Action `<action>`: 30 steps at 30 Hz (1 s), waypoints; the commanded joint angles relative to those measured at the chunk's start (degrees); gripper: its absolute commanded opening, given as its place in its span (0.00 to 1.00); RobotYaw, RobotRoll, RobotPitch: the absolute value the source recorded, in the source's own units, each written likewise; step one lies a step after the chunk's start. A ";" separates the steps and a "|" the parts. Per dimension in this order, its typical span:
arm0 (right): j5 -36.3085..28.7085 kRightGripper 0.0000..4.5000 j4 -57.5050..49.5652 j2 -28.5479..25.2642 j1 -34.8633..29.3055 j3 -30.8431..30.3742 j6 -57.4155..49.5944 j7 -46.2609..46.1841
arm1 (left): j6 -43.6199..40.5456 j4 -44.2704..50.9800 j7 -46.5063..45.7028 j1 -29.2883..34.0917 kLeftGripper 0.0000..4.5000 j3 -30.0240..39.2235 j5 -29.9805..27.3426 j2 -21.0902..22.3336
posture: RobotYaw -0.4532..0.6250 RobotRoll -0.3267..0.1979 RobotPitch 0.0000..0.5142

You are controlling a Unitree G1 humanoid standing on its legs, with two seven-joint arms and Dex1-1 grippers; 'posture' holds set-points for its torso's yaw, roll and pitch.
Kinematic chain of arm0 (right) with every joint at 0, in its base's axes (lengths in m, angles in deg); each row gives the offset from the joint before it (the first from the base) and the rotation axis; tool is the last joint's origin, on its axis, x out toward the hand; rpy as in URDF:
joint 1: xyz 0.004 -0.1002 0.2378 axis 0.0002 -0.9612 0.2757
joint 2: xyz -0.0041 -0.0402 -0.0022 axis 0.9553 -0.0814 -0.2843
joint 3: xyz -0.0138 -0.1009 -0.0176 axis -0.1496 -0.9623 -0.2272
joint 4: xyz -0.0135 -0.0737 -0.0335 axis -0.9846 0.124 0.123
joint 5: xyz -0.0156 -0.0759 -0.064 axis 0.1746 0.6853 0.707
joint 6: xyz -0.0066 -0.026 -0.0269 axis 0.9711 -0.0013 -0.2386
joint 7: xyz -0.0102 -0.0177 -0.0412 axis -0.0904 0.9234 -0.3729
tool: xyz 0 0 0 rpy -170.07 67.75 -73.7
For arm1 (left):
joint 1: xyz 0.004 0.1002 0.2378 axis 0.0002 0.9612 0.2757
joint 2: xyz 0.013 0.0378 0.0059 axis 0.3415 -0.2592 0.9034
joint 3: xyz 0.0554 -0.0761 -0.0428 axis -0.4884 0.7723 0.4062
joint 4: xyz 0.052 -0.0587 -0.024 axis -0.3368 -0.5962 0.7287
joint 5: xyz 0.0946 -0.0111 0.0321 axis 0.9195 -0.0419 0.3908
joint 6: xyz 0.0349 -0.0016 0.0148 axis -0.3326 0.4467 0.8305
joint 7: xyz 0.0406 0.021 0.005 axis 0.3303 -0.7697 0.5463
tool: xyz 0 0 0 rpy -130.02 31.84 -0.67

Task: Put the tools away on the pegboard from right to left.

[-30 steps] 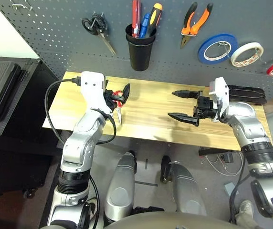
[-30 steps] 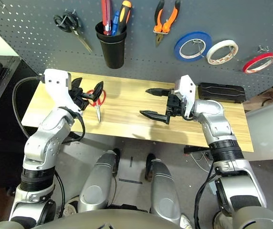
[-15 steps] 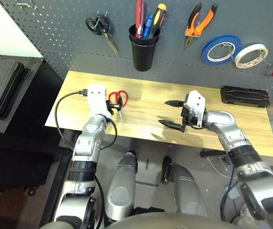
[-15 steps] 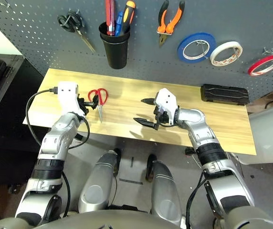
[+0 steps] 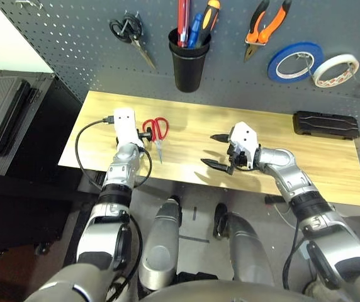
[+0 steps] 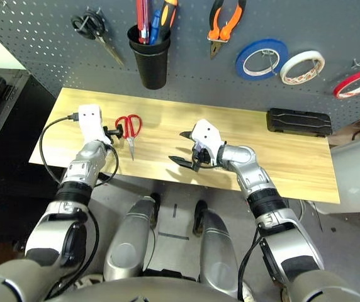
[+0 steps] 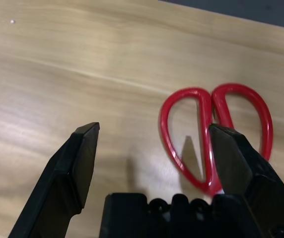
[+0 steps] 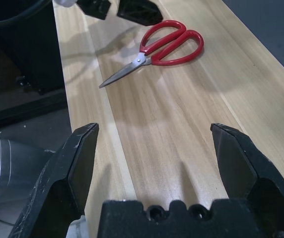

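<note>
Left gripper (image 7: 152,148) low over the wooden table (image 7: 57,59), fingers (image 7: 80,158) spread wide, nothing between them. Red-handled scissors (image 7: 181,129) lie flat on the wood; the other finger overlaps the handle loops. Contact unclear.

You're looking down at a light wooden counter (image 5: 186,135) with pale lengthwise grain. To its left stands a black cabinet (image 5: 16,119) with a dark case on top, and a white wall (image 5: 4,44) rises behind that. Below the counter's front edge is grey floor (image 5: 196,214), with loose cables under the right end.
</note>
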 commanded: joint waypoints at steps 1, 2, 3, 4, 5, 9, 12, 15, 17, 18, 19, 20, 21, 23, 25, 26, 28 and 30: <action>0.25 1.00 -1.93 -0.18 -1.03 -0.82 -1.04 0.08 | 1.58 -6.70 -0.90 -1.06 1.00 0.36 0.86 -0.19 | 0.66 0.62 0.74; 0.22 1.00 -2.27 -0.16 -1.10 -0.84 -1.28 0.05 | 1.66 -8.51 -0.98 -1.70 1.00 0.47 0.85 -0.08 | 0.66 0.62 0.74; 0.18 1.00 -2.68 -0.14 -1.18 -0.85 -1.54 0.01 | 1.61 -10.11 -1.26 -2.24 1.00 0.59 0.87 0.07 | 0.66 0.62 0.74; 0.14 1.00 -3.05 -0.12 -1.25 -0.86 -1.80 -0.04 | 1.79 -11.51 -1.48 -2.71 1.00 0.69 0.86 0.21 | 0.66 0.62 0.74; 0.10 1.00 -3.40 -0.10 -1.30 -0.86 -2.04 -0.08 | 1.87 -12.71 -1.57 -3.13 1.00 0.81 0.77 0.30 | 0.66 0.62 0.74; -0.03 1.00 -4.39 -0.13 -1.41 -0.82 -2.67 -0.13 | 2.89 -16.58 -2.10 -4.22 1.00 1.28 0.71 0.54 | 0.65 0.62 0.73; -0.05 1.00 -4.72 -0.31 -1.35 -0.72 -2.82 -0.10 | 2.88 -18.52 -1.71 -4.72 1.00 1.41 0.68 0.50 | 0.65 0.62 0.73; -0.07 1.00 -5.01 -0.53 -1.37 -0.67 -2.91 0.03 | 2.31 -20.11 -0.54 -4.73 0.92 1.15 0.63 0.06 | 0.64 0.62 0.73; -0.18 1.00 -5.28 -0.69 -1.41 -0.69 -2.97 0.30 | 1.82 -20.57 0.15 -4.43 0.79 0.99 0.59 -0.36 | 0.64 0.62 0.72; -0.27 1.00 -5.41 -0.76 -1.43 -0.71 -2.97 0.47 | 1.71 -20.68 0.38 -4.27 0.70 0.93 0.61 -0.52 | 0.64 0.62 0.72; -0.35 1.00 -5.50 -0.82 -1.45 -0.72 -2.95 0.65 | 1.73 -20.69 0.51 -4.11 0.61 0.94 0.59 -0.66 | 0.64 0.62 0.72; -0.41 1.00 -5.54 -0.86 -1.44 -0.73 -2.94 0.79 | 1.91 -20.62 0.60 -3.96 0.53 1.11 0.43 -0.78 | 0.64 0.62 0.72; -0.47 1.00 -5.58 -0.91 -1.44 -0.72 -2.93 0.93 | 2.13 -20.43 0.63 -3.82 0.45 1.30 0.25 -0.91 | 0.64 0.62 0.71; -0.52 1.00 -5.59 -0.99 -1.42 -0.67 -2.90 1.22 | 2.41 -19.98 0.55 -3.53 0.25 1.59 0.01 -1.13 | 0.65 0.62 0.70; -0.50 1.00 -5.44 -1.04 -1.32 -0.67 -2.60 1.55 | 2.67 -19.10 0.10 -3.15 0.08 2.08 -0.45 -1.44 | 0.65 0.62 0.70; -0.48 1.00 -5.36 -1.05 -1.24 -0.69 -2.44 1.68 | 2.73 -18.69 -0.07 -3.00 0.00 2.33 -0.61 -1.55 | 0.65 0.62 0.70; -0.43 1.00 -5.04 -1.02 -1.03 -0.67 -2.13 1.86 | 2.79 -17.56 -0.44 -2.59 0.00 2.81 -0.89 -1.80 | 0.65 0.62 0.68; -0.44 1.00 -4.68 -0.90 -0.71 -0.61 -1.76 2.00 | 2.58 -15.42 -0.75 -1.94 0.00 3.72 -1.74 -2.27 | 0.66 0.62 0.67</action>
